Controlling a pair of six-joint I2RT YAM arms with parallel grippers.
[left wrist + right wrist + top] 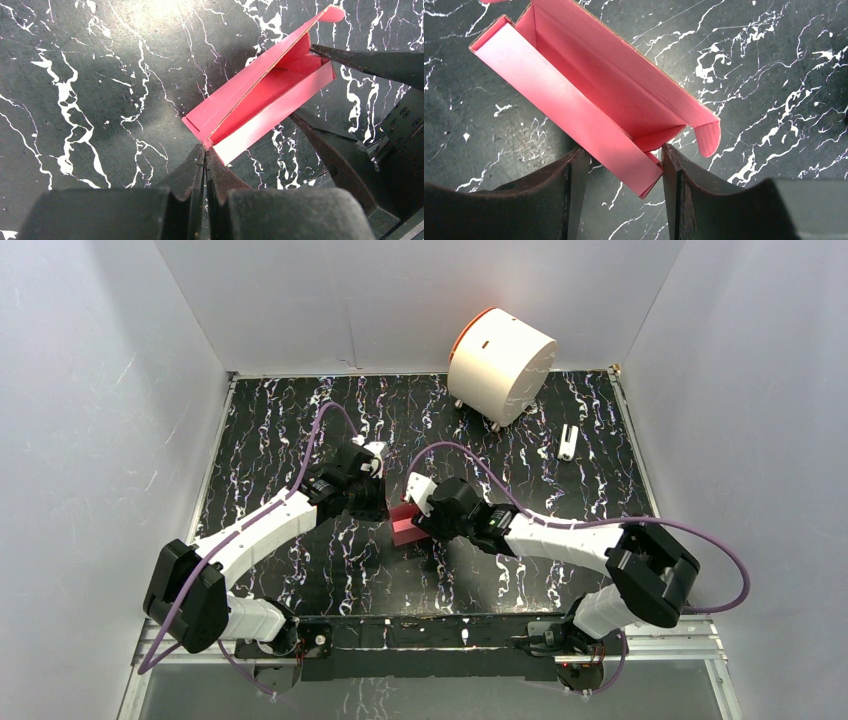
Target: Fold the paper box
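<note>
The left gripper [205, 152] has its fingers pressed together, tips right at the near corner of the box [260, 100]; whether a sliver of card is nipped between them I cannot tell. From those tips the box's long axis runs straight away to the far end, which sits between the spread fingers of the right gripper [622, 150]. So the box lies lengthwise between the two grippers, one at each end. One right finger touches the short end wall, the other presses on the long front wall (they have just closed on the box).

The box is thin pink-red card, matte, with crisp creases. It is half formed: an open trough with the low front wall folded up and the tall back panel standing. A rounded tab [709, 137] curls off the corner just beyond the right fingers. It is held up above a black table [100, 75] veined white like marble. The card looks light and springy, so I judge the coming fold needs the left end held still while the right closes in.
</note>
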